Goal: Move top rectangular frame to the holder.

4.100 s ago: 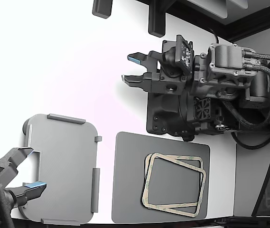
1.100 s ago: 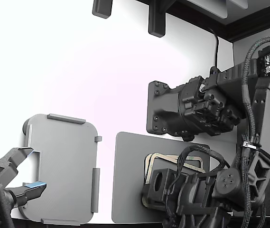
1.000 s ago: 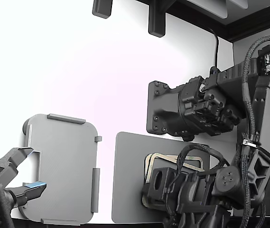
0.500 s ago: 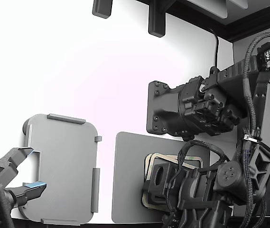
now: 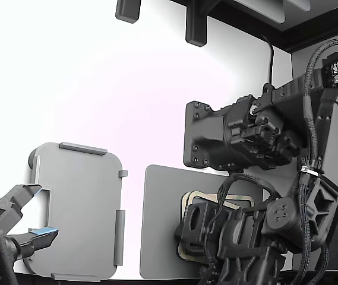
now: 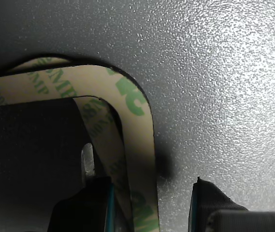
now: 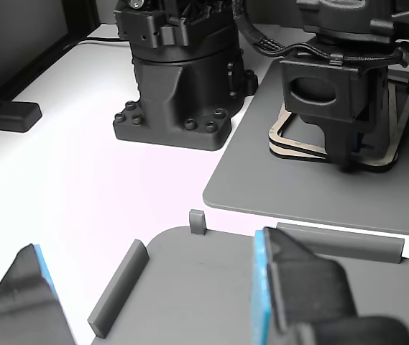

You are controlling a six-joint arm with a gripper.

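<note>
The jaws (image 6: 149, 205) stand apart, straddling one side of the top rectangular frame (image 6: 142, 125), not yet closed on it. Within the last second the arm has eased slightly lower over the dark mat (image 5: 157, 225) on the bench; a grasp looks imminent. The holder (image 5: 79, 208), well left in the exterior view, holds nothing.
</note>
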